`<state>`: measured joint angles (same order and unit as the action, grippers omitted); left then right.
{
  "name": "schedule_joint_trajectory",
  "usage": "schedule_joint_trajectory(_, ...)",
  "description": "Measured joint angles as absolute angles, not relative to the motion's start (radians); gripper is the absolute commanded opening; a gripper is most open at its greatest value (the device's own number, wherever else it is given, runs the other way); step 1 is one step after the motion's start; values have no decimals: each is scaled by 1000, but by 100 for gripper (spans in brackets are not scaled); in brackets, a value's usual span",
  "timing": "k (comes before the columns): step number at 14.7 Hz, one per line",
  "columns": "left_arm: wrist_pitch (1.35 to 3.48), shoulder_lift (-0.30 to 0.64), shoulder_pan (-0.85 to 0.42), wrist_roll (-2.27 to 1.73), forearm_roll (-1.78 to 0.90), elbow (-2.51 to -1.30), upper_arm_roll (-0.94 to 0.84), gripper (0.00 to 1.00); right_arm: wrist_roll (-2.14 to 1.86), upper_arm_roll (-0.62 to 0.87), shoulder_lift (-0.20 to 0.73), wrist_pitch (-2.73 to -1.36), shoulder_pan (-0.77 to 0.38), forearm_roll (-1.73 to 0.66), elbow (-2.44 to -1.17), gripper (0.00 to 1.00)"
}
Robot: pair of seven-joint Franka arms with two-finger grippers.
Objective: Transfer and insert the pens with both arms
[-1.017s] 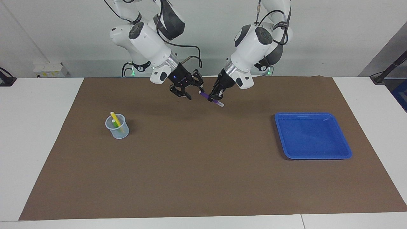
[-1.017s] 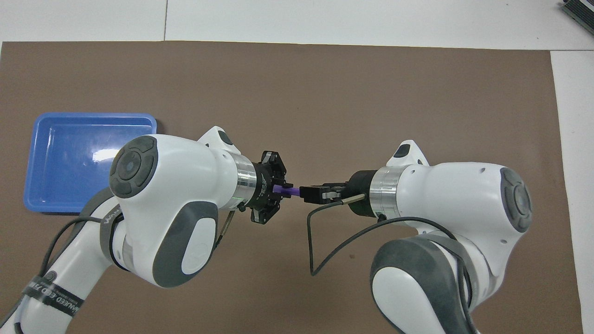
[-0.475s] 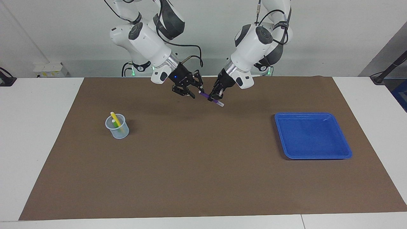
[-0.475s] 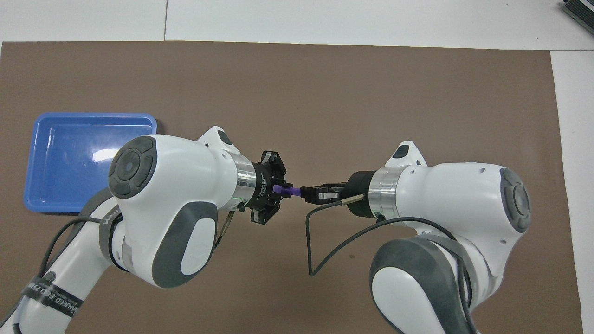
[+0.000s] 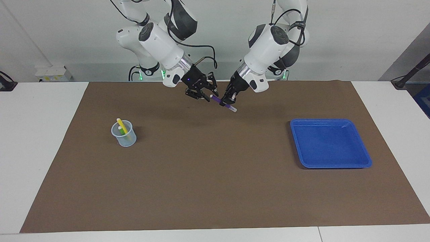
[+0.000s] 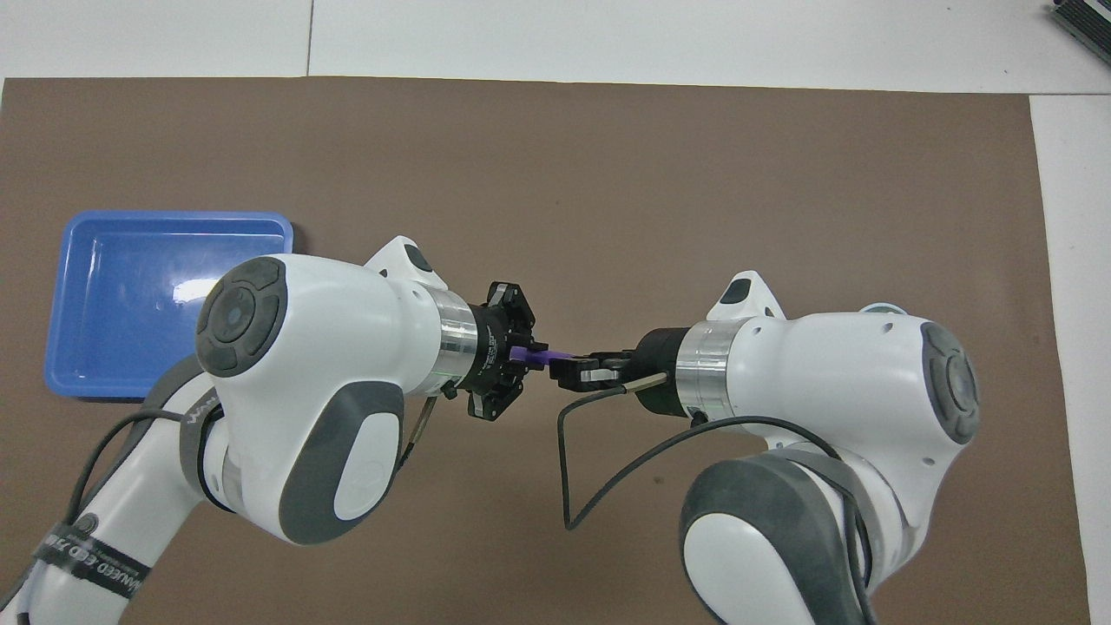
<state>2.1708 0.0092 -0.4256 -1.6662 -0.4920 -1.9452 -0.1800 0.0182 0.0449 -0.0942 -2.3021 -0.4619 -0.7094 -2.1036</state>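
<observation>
Purple pen (image 5: 222, 102): light, stiff, slick; grip mid-barrel. Left gripper (image 5: 229, 99) clamps it; right gripper (image 5: 205, 97) at free end, closure unclear.

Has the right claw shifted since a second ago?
Yes. The right claw has edged toward the purple pen and away from the cup.

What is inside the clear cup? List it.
The clear cup holds a yellow pen leaning out over its rim and a green pen lower inside. The pens' lower ends are blurred by the cup wall. The overhead view shows only a sliver of the cup's rim.
</observation>
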Motion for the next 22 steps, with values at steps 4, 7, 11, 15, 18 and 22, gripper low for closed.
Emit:
schedule_joint_trajectory(4, 2171, 9, -425, -1664, -493, -1947, -179, 0, 18, 45, -96, -2302, -466, -722, -2102, 0)
schedule_joint_trajectory(7, 2171, 9, -425, -1664, -493, -1947, -179, 0, 22, 45, -96, -2302, -466, -722, -2102, 0)
schedule_joint_trajectory(11, 2171, 9, -425, -1663, -493, -1947, -179, 0, 22, 44, -96, -2301, -466, -722, -2102, 0)
schedule_joint_trajectory(15, 2170, 6, -425, -1656, -493, -1947, -182, 100, 24, 38, -94, -2253, -463, -709, -2084, 0)
schedule_joint_trajectory(18, 2170, -6, -425, -1657, -493, -1947, -181, 100, 51, 33, -93, -2197, -448, -681, -2054, 0)
schedule_joint_trajectory(22, 2171, -14, -394, -1657, -493, -1947, -168, 100, 52, 29, -93, -2164, -437, -639, -2046, 0)
